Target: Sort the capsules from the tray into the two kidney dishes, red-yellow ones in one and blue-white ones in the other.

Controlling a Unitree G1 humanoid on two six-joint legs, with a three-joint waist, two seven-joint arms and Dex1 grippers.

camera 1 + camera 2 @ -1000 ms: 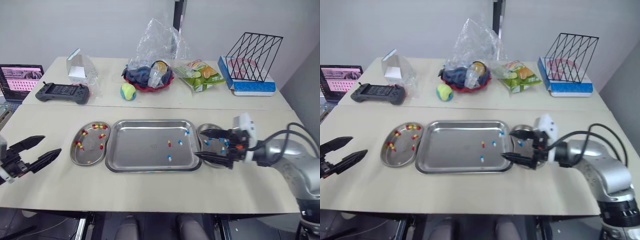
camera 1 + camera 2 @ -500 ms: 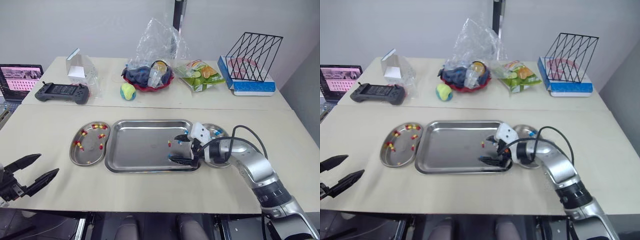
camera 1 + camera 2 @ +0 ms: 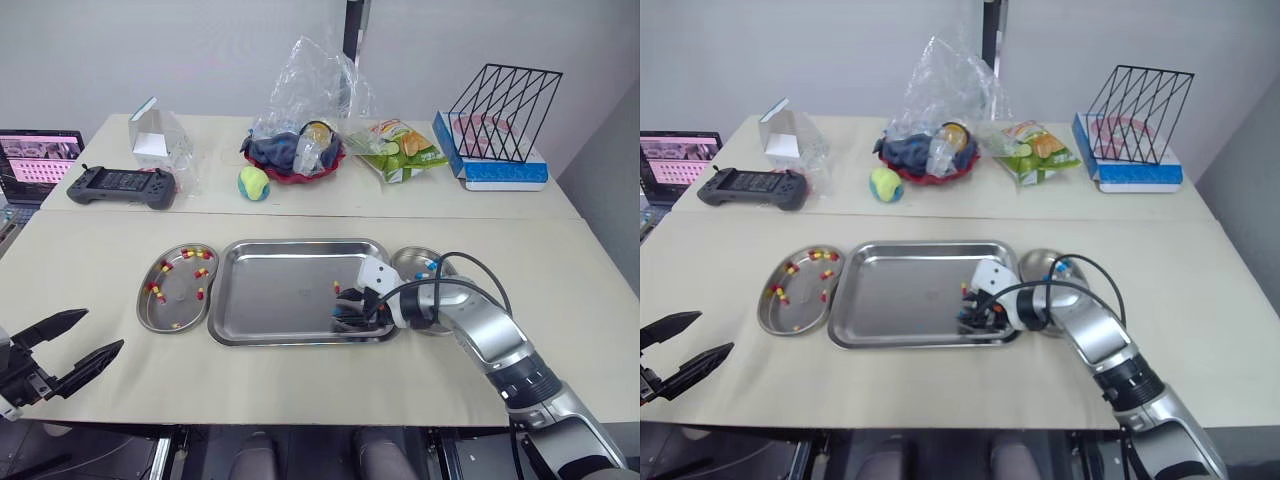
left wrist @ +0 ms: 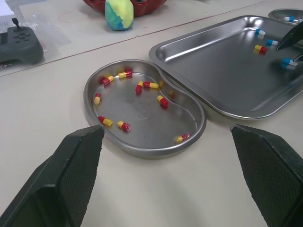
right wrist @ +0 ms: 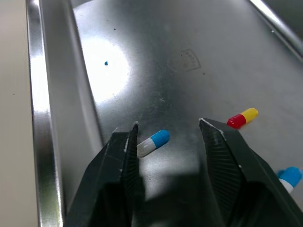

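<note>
A steel tray (image 3: 280, 300) lies mid-table with four capsules left near its right end. My right gripper (image 5: 168, 124) is open and low in the tray, its fingers on either side of a blue-white capsule (image 5: 153, 143). A red-yellow capsule (image 5: 242, 118) and another blue-white one (image 5: 289, 177) lie just beyond. The left kidney dish (image 3: 143, 305) holds several red-yellow capsules (image 4: 150, 85). The right kidney dish (image 3: 410, 258) holds blue-white ones, partly hidden by my right arm. My left gripper (image 3: 70, 345) hangs open near the table's front left edge, short of the left dish.
On the far table stand a game controller (image 3: 115, 186), a laptop (image 3: 40, 160), a small clear box (image 3: 150, 135), a yellow-green ball (image 3: 254, 182), a red bowl under a plastic bag (image 3: 295, 155), a snack bag (image 3: 400, 150) and a wire rack (image 3: 500, 100).
My right gripper moved left from beside the right dish into the tray and came down around a blue-white capsule. My left gripper drew back towards the table's front edge, still open.
</note>
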